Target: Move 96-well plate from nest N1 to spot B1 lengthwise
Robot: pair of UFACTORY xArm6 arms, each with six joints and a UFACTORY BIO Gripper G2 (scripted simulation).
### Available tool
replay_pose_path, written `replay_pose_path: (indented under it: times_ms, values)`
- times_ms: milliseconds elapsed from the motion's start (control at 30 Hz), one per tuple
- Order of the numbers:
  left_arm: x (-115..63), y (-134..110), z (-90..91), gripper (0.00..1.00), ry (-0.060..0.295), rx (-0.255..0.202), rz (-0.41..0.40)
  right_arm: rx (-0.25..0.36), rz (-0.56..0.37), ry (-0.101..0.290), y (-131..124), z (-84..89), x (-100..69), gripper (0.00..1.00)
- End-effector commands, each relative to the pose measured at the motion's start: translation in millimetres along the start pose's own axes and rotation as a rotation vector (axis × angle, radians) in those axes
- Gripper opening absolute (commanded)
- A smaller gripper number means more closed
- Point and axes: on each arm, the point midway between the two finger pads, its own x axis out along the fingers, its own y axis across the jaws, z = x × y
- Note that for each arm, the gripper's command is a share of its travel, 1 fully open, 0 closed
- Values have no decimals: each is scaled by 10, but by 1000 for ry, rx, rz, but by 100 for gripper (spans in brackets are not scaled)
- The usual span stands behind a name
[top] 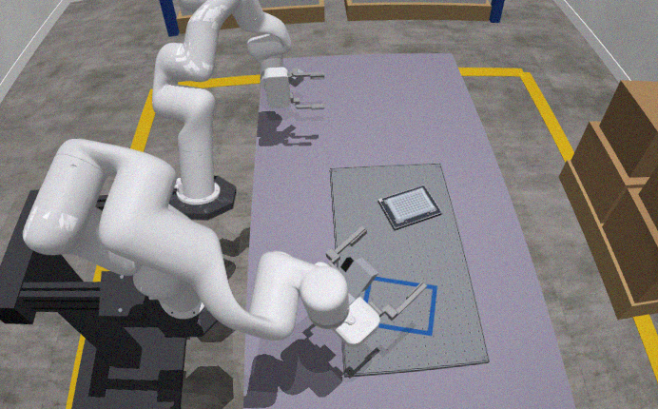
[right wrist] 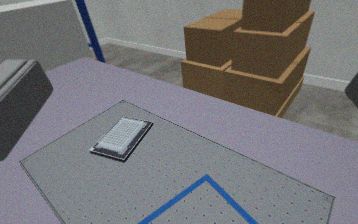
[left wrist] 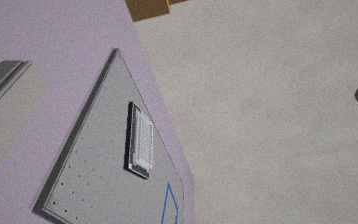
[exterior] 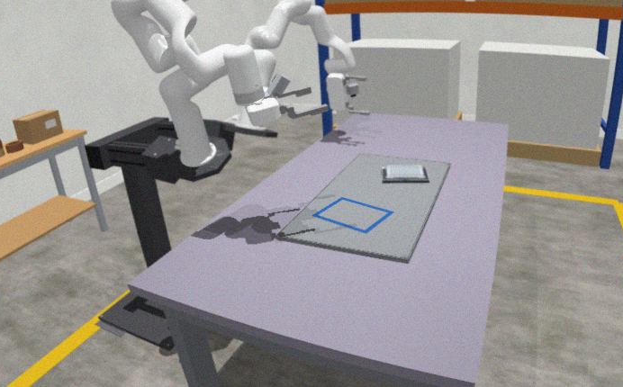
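Observation:
The clear 96-well plate (top: 410, 205) (exterior: 404, 170) (left wrist: 144, 142) (right wrist: 120, 135) sits flat in the dark plate nest N1 (top: 417, 221) (exterior: 405, 180) (left wrist: 129, 136) (right wrist: 139, 140). The blue taped outline B1 (top: 433, 309) (exterior: 366, 205) (left wrist: 173, 196) (right wrist: 174, 199) has nothing lying in it. My right gripper (top: 394, 259) (exterior: 318, 99) is open and empty, raised above the board near the outline, its fingers partly covering the outline in the top view. My left gripper (top: 323, 91) (exterior: 366, 94) is open and empty, above the far end of the table, well away from the plate.
The grey perforated board (top: 362, 190) (exterior: 357, 167) (left wrist: 92, 145) (right wrist: 55, 150) carries the nest and outline, on the lilac table (top: 382, 111) (exterior: 333, 292). Stacked cardboard boxes (top: 642, 203) (right wrist: 265, 55) stand beyond the table's side. The right arm reaches over the table's edge.

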Motion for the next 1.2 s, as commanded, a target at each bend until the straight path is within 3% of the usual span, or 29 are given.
replay_pose_path:
  times_ms: [0, 600, 900, 1167]
  values:
    - [3, -7, 9, 100, 0, 2, -1, -3, 0, -3, -8, 17, 6, 100]
    - [3, -27, 14, 100, 0, 2, -1, -3, 0, -3, -8, 17, 6, 100]
    - [-11, -737, 190, 100, 0, 2, -1, -3, 0, -3, -8, 17, 6, 100]
    - [-15, -765, 192, 100, 2, 2, 1, -3, 0, -3, -8, 17, 6, 100]
